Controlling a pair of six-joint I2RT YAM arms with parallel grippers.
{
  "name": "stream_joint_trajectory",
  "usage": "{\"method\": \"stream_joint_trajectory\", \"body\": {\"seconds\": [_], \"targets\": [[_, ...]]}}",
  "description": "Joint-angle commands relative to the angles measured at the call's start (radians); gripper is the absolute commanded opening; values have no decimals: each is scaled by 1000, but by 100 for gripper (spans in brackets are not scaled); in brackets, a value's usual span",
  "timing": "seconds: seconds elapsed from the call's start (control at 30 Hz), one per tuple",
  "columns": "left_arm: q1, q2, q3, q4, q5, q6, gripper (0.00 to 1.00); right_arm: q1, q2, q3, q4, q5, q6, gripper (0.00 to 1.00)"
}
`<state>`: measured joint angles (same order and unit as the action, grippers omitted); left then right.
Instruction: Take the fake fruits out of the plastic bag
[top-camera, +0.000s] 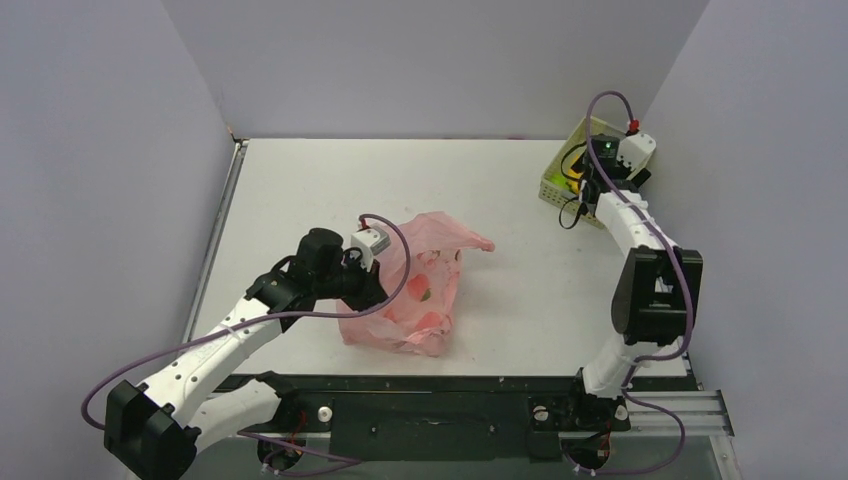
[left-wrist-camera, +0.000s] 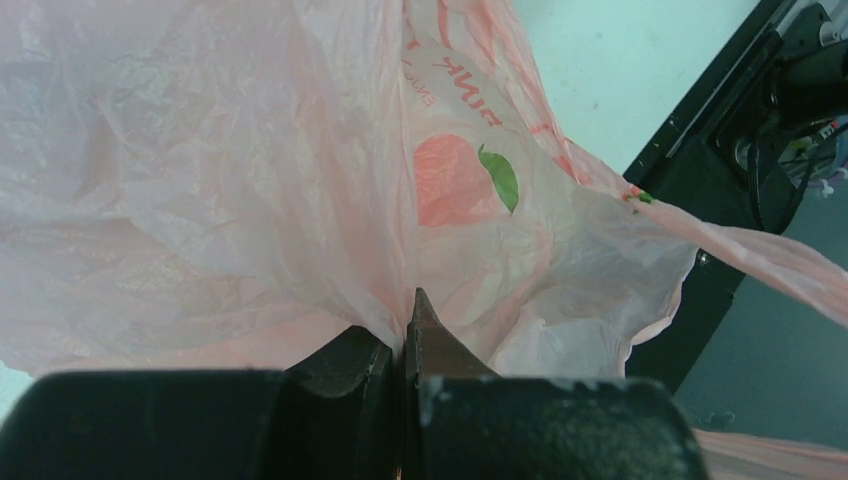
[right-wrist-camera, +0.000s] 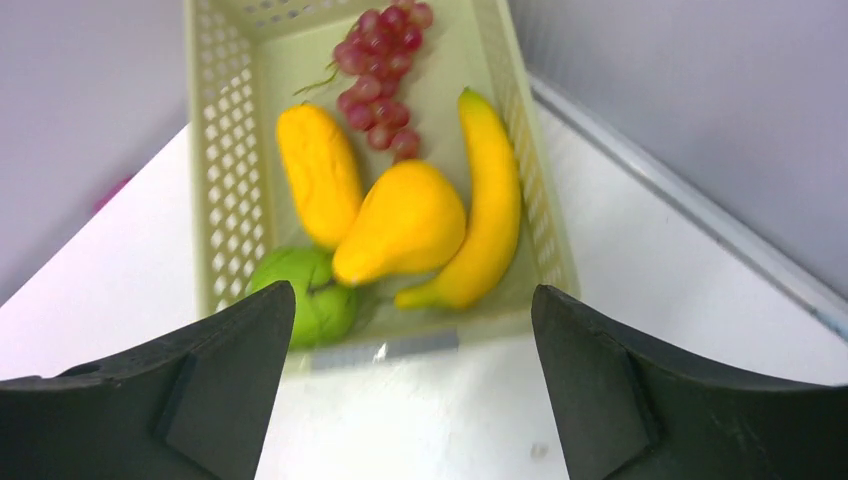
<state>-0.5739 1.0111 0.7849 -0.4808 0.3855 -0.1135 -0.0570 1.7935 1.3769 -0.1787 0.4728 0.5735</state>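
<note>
The pink plastic bag (top-camera: 420, 285) lies crumpled near the table's front middle; reddish shapes are printed on its film. My left gripper (top-camera: 372, 275) is shut on a fold of the bag (left-wrist-camera: 300, 200) at its left side. My right gripper (top-camera: 590, 185) is open and empty at the near edge of a pale green basket (right-wrist-camera: 225, 180). In the basket lie a yellow banana (right-wrist-camera: 485, 200), a yellow pear-shaped fruit (right-wrist-camera: 400, 220), a yellow-orange oval fruit (right-wrist-camera: 318, 170), a green round fruit (right-wrist-camera: 320, 295) and a dark red grape bunch (right-wrist-camera: 380, 70).
The basket (top-camera: 560, 178) stands at the table's back right corner against the wall. The table's black front rail (top-camera: 430, 390) runs just below the bag. Walls close in the left, back and right sides.
</note>
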Motion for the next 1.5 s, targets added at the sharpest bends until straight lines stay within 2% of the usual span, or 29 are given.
{"method": "stream_joint_trajectory", "body": {"seconds": [0.0,0.2,0.37,0.5,0.67,0.77,0.93,0.97,1.1,1.27,1.33,1.37,1.47], "targets": [[-41,-21,21,42,27,23,0,76,-208,-199,94,-5,59,84],[-88,-22,19,46,30,26,0,211,-515,-554,167,-105,123,81],[-116,-36,20,52,49,25,0,404,-795,-802,131,-143,139,78],[-119,-55,31,50,29,9,15,521,-988,-938,67,-173,180,76],[-113,-111,40,30,24,16,29,694,-1104,-1011,28,-206,236,75],[-113,-162,28,43,28,9,40,803,-1115,-1035,38,-185,285,74],[-112,-254,28,40,35,-11,48,1042,-1071,-1004,144,-122,290,74],[-112,-359,34,29,34,-21,49,1068,-1057,-988,150,-110,277,74],[-111,-260,108,-37,-42,-64,49,1213,-952,-883,167,-19,225,72],[-84,-193,239,-112,-212,-117,50,1247,-810,-781,226,13,182,58],[-26,-162,266,-112,-245,-141,51,1247,-768,-749,241,11,162,53],[41,-143,272,-95,-231,-159,51,1247,-740,-726,243,9,155,50],[261,-85,263,-2,-100,-239,52,1247,-681,-684,254,14,120,45]]}}
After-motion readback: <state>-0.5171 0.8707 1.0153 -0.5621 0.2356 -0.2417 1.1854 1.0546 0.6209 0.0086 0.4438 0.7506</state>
